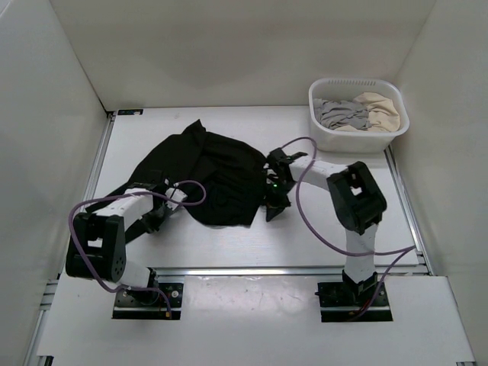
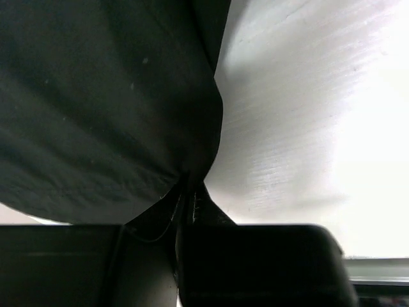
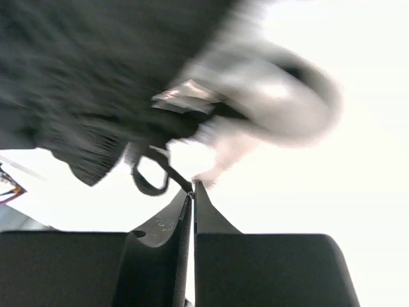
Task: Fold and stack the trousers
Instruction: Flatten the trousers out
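The black trousers (image 1: 217, 171) lie bunched in a heap at the middle of the white table. My left gripper (image 1: 174, 200) is at the heap's near left edge; in the left wrist view it (image 2: 189, 187) is shut on a pinched fold of the black trousers (image 2: 108, 109). My right gripper (image 1: 272, 207) is at the heap's right edge; in the right wrist view it (image 3: 193, 187) is shut, with a thin black loop (image 3: 150, 174) of the trousers (image 3: 77, 83) caught at its tips. That view is blurred.
A white basket (image 1: 358, 137) stands at the back right, holding a grey garment (image 1: 339, 114) and a beige garment (image 1: 381, 110). White walls enclose the table on the left, back and right. Purple cables loop off both arms.
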